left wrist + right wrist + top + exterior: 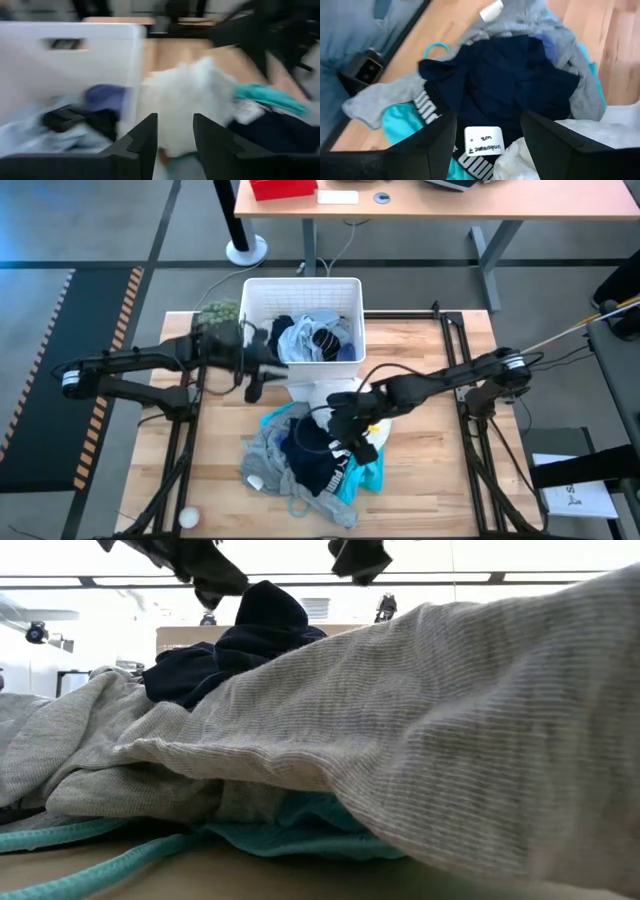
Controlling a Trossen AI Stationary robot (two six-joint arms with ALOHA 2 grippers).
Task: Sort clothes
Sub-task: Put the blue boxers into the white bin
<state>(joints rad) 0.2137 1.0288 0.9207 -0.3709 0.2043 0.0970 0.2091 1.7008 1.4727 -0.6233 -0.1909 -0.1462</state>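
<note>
A robotics lab: black metal frame [452, 340] around the wooden table [430, 480], hazard-striped floor mat [110, 350], desks [440, 205] behind.

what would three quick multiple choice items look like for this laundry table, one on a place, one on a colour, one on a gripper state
1. Where does the white bin stand?
A. on the table's far side, beyond the clothes pile
B. on the floor
C. on top of the pile

2. What colour is the garment under the right gripper?
A. red
B. dark navy
C. yellow

3. How are the right gripper's fingers?
A. shut on a sock
B. open, holding nothing
C. shut on the bin's rim

Answers:
1 A, the high view shows the bin beyond the clothes pile.
2 B, the right wrist view shows navy cloth between the fingers.
3 B, that view shows a wide empty gap.
</note>
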